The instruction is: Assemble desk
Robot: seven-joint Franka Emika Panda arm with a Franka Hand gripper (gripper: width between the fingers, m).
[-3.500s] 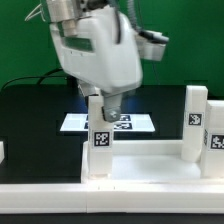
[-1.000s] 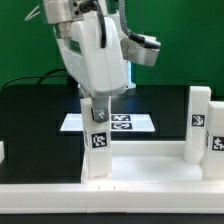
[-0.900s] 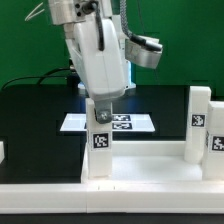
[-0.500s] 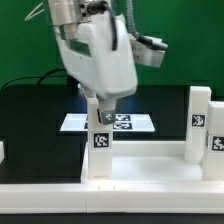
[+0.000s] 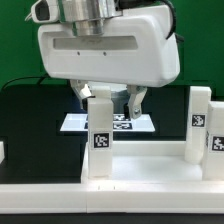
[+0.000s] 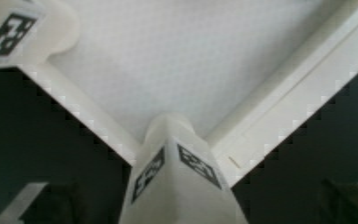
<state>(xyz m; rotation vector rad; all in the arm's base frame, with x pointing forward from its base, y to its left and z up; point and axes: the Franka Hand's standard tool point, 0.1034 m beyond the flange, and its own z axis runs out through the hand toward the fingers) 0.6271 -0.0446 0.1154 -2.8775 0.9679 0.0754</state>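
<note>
No words, brand names or numbers can be read in either view. The only signs are black-and-white square marker tags, which carry block patterns and no letters.

In the exterior view, one tag sits on the face of the upright leg (image 5: pixel 99 140) under the gripper. Another sits on the leg at the exterior view's right (image 5: pixel 195 120), with a further tag (image 5: pixel 214 141) just beside it at the picture's edge. The marker board (image 5: pixel 75 123) behind shows part of its tags.

In the wrist view, tags sit on two faces of the leg (image 6: pixel 172 165), and one more tag (image 6: pixel 11 35) stands in a corner, too blurred to make out.
</note>
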